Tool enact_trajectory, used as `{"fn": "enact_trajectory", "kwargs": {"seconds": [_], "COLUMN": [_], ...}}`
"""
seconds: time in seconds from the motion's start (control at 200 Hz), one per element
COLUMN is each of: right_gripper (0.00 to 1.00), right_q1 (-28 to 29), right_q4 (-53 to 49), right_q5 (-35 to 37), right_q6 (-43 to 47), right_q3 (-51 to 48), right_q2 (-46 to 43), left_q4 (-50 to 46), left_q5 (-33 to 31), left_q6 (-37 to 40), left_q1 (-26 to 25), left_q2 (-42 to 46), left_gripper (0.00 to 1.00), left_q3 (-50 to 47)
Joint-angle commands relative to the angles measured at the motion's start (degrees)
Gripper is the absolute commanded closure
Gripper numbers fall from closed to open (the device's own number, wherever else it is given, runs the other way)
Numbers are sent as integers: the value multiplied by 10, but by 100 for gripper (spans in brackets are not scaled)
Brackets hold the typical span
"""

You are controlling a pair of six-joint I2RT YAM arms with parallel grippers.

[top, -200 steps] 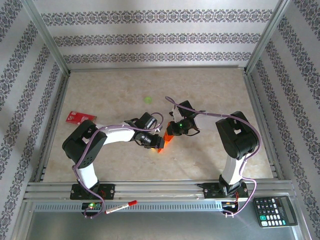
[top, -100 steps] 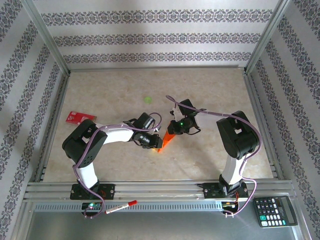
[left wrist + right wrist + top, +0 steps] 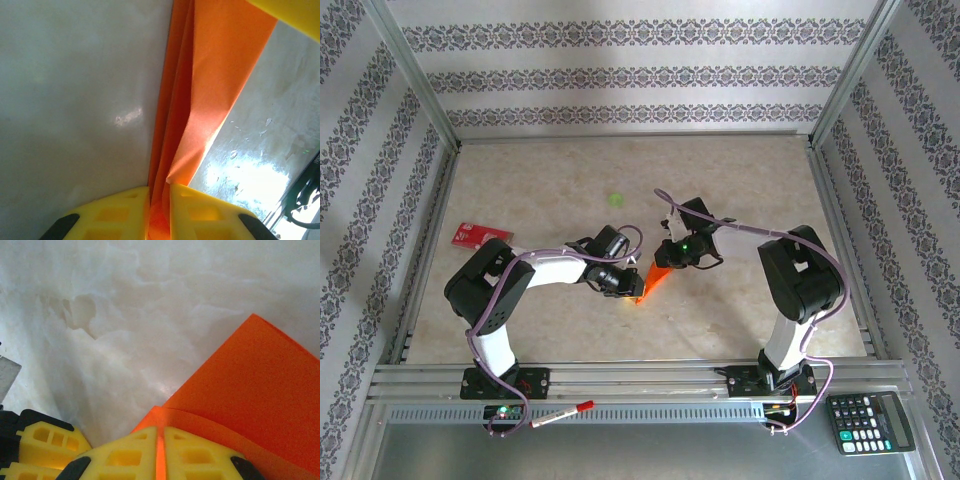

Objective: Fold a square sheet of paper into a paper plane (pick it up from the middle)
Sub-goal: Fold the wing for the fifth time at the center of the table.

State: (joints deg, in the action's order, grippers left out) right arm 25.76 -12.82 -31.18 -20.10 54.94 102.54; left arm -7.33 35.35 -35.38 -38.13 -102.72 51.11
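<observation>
Top external: the orange paper (image 3: 656, 281), folded into a narrow strip, sits near the middle of the table (image 3: 520, 170) between both arms, with the left gripper (image 3: 636, 290) at its near end and the right gripper (image 3: 667, 264) at its far end; left wrist: yellow fingers (image 3: 125, 210) pinch the creased layers, barely parted; right wrist: yellow fingers (image 3: 200, 450) clamp the paper's folded edge, almost touching each other.

Near the table's (image 3: 520, 180) centre, a narrow strip of orange paper (image 3: 655, 281) slants from 1 to 7 o'clock. The left end effector (image 3: 632, 285) meets it from 9 o'clock, the right end effector (image 3: 670, 262) from 1 o'clock. A red card (image 3: 475, 234) lies well off at 9 o'clock.
</observation>
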Motion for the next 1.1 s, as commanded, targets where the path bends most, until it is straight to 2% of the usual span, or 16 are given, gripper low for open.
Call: {"fn": "enact_trajectory", "kwargs": {"seconds": [0.0, 0.365, 0.635, 0.779, 0.879, 1.094], "right_gripper": [89, 93, 94, 94, 94, 95], "right_q1": [4, -8, -9, -9, -9, -9], "right_q4": [7, 1, 0, 0, 2, 0], "right_q5": [2, 25, 26, 25, 24, 26], "right_q6": [-7, 7, 9, 9, 10, 11], "right_q3": [-12, -13, -15, -14, -14, -16], "right_q2": [5, 39, 39, 42, 44, 41], "left_q4": [23, 15, 22, -4, -32, -74], "left_q5": [21, 22, 28, 14, 0, -10], "left_q6": [0, -1, -13, 3, 21, 57], "left_q1": [-18, -16, -16, -26, -27, -27], "left_q2": [-43, -19, 44, 51, 42, 19], "left_gripper": [83, 87, 70, 65, 67, 80], "left_q3": [-11, -4, -23, -30, -26, -5]}}
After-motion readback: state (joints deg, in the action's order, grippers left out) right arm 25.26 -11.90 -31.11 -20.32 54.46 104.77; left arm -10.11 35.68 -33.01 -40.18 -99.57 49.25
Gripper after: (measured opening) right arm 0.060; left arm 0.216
